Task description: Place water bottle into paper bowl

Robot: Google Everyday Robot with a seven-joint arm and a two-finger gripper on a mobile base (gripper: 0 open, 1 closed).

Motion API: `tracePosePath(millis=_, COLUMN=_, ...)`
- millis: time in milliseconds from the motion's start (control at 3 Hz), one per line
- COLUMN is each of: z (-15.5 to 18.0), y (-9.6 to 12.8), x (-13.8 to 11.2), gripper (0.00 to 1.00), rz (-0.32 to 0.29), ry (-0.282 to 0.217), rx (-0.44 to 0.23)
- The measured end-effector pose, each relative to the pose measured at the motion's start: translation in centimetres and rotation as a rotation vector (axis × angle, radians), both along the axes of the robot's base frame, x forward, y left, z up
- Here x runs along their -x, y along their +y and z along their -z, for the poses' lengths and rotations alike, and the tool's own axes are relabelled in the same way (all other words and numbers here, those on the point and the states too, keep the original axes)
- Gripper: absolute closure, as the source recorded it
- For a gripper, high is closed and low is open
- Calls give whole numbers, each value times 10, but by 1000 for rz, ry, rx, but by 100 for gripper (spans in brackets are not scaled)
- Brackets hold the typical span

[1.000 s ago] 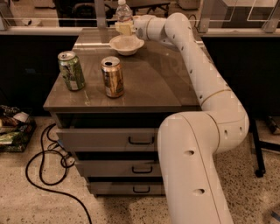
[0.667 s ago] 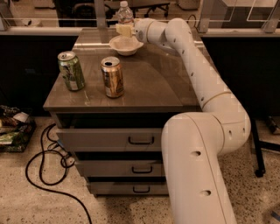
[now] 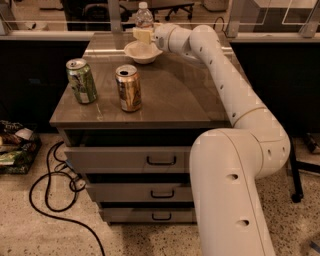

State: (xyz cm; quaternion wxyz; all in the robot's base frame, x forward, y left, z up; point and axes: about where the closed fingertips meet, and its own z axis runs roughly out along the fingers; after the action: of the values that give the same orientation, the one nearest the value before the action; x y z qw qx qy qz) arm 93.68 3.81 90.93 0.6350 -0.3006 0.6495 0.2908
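Observation:
The water bottle (image 3: 144, 14) is clear with a white cap and stands upright at the far edge of the cabinet top. My gripper (image 3: 142, 35) is opening around its lower part, reaching in from the right. The bottle's base is hidden behind the fingers (image 3: 137, 34). The paper bowl (image 3: 142, 52), small and off-white, sits directly below and in front of the gripper. I cannot tell whether the bottle's base touches the bowl.
A green can (image 3: 81, 81) and a gold can (image 3: 128, 88) stand upright on the grey cabinet top (image 3: 180, 100), nearer the front left. My arm (image 3: 220, 65) spans the right side of the top. Drawers lie below; cables and clutter are on the floor at left.
The gripper with the bottle has sunk slightly towards the bowl. The cans and the bowl have not moved.

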Motion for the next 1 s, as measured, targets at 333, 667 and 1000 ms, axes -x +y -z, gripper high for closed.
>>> tracePosePath(millis=333, z=-3, y=0, x=0, gripper=59, rz=0, ry=0, rx=0)
tracePosePath(millis=667, z=-3, y=0, x=0, gripper=36, rz=0, ry=0, rx=0)
tracePosePath(millis=1000, z=-2, y=4, x=0, gripper=13, rz=-4, ry=2, rx=0)
